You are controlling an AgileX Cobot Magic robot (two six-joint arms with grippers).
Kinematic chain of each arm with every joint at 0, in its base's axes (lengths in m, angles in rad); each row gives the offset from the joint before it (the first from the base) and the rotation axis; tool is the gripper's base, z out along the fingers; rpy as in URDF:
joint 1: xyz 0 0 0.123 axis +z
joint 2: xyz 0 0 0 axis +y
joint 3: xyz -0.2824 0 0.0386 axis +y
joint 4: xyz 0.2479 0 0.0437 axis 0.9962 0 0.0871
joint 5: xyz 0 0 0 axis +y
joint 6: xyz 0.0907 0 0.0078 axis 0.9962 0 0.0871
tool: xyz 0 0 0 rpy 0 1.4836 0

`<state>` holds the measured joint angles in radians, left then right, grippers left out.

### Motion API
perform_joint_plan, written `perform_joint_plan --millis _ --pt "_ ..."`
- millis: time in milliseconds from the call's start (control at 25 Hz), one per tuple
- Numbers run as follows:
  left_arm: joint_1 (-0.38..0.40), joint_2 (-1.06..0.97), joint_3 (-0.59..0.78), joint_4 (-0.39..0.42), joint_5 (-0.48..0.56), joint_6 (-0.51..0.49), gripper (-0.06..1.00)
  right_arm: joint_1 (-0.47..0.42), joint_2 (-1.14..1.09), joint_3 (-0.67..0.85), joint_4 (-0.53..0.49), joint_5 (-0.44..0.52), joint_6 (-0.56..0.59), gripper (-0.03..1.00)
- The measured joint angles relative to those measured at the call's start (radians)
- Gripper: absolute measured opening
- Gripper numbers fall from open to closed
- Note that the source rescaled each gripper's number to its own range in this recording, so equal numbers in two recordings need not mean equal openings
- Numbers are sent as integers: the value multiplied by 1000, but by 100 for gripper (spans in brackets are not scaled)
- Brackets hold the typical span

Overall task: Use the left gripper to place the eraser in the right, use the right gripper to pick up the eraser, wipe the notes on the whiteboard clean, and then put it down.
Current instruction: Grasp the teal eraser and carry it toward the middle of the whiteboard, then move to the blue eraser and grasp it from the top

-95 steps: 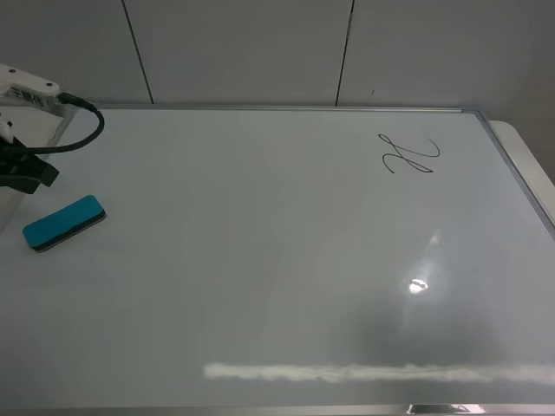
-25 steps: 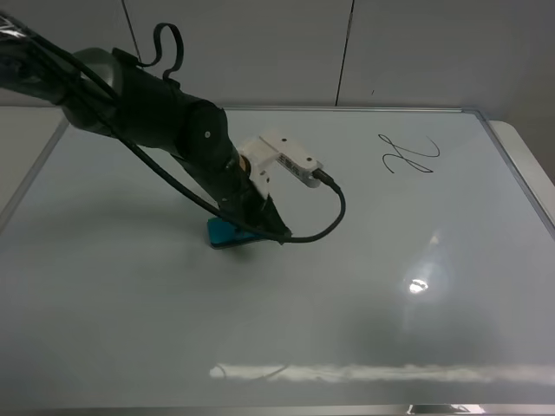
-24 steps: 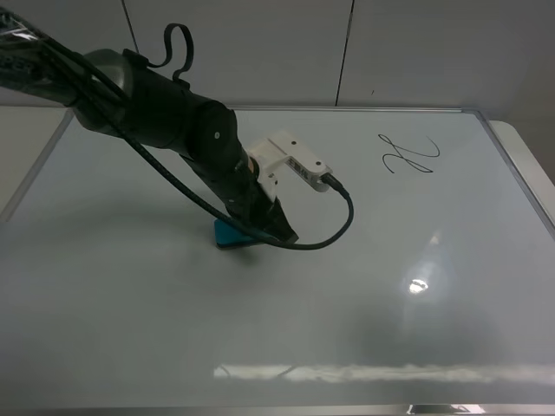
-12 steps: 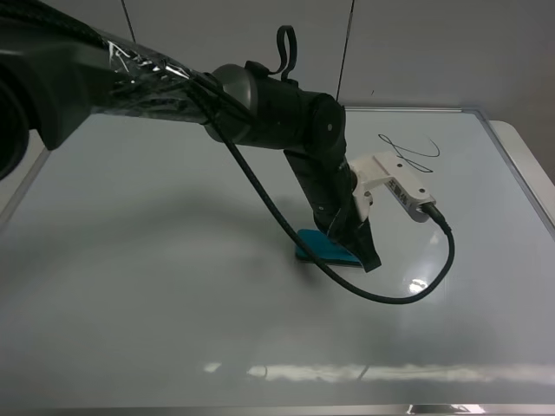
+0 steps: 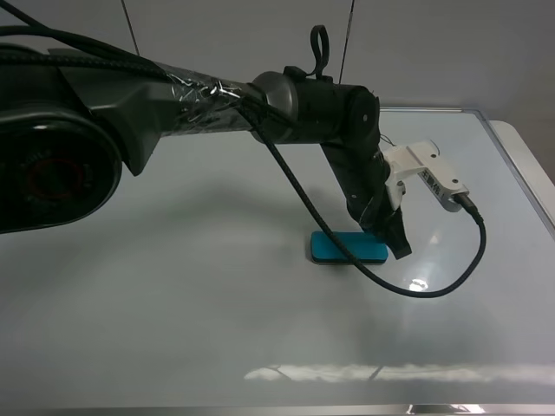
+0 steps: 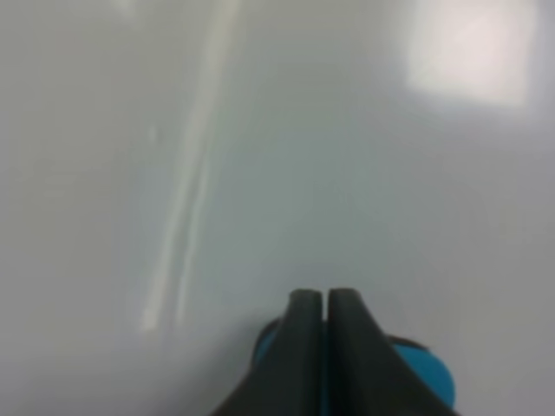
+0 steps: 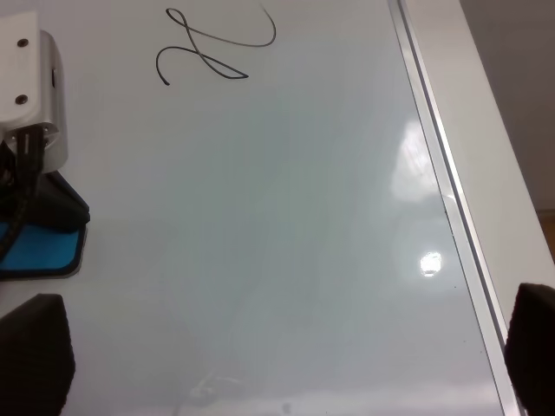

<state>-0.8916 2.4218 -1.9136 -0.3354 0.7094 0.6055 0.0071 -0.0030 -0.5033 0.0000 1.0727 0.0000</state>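
One eraser [image 5: 349, 247], one scribble [image 7: 212, 49], one whiteboard [image 5: 173, 303].

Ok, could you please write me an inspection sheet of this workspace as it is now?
Surface: whiteboard, glossy, with light glare.
Job's things: eraser lies flat on the board, teal side up; notes not wiped.
Clutter: nothing seen.
Grippers: left gripper shut, tips at the eraser's end; right gripper wide open, empty, over the board.
Cables: black cable loops from the white bracket, low over the board.
Surroundings: grey wall panels; white table edge.
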Motion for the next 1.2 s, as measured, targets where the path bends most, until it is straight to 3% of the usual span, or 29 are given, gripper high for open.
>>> perform_joint_plan --millis 480,720,840,1000,1080,1200 --pt "0 5 -25 18 106 0 0 0 0 0 0 0 0 100" --pt "-1 -65 -24 86 103 -49 3 0 0 0 0 0 0 100" --pt "-1 -116 -30 100 63 -84 21 0 0 0 0 0 0 100" --pt "-1 -137 -33 105 18 -130 81 0 0 0 0 0 0 100" --pt "-2 -135 -33 126 15 -175 94 0 0 0 0 0 0 100" --pt "-2 -134 -33 161 25 -209 99 0 0 0 0 0 0 100"
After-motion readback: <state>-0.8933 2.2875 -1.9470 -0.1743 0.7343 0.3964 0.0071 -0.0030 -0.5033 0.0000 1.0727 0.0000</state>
